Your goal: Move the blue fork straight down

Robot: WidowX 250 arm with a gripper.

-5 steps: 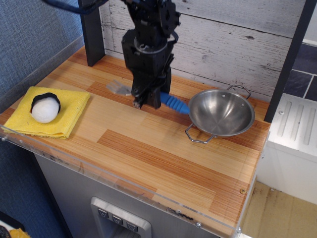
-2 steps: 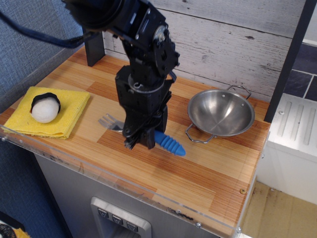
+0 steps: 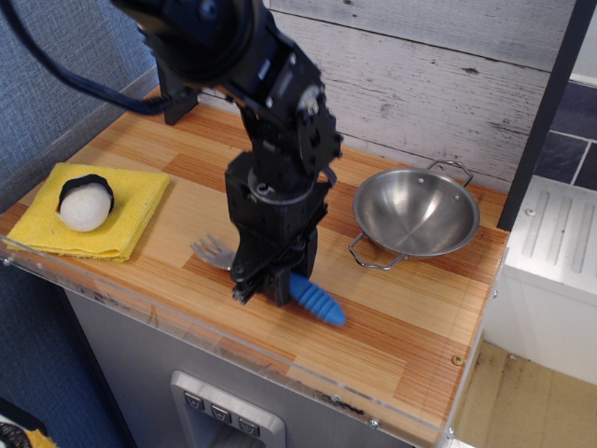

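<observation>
The blue fork [image 3: 315, 301] lies across the near part of the wooden counter. Its silver tines [image 3: 211, 250] point left and its ribbed blue handle sticks out to the right. My black gripper [image 3: 266, 291] stands upright over the fork's middle and is shut on it, hiding the part where the head meets the handle. The fork is at or just above the counter surface; I cannot tell if it touches.
A steel bowl [image 3: 415, 215] with two handles stands to the right. A yellow cloth [image 3: 126, 215] with a white and black ball [image 3: 85, 203] on it lies at the left. The counter's front edge [image 3: 308, 387] is close below the fork.
The gripper has carried the fork from the back of the counter, next to the bowl, down toward the front edge. Bowl, cloth and ball have not moved.
</observation>
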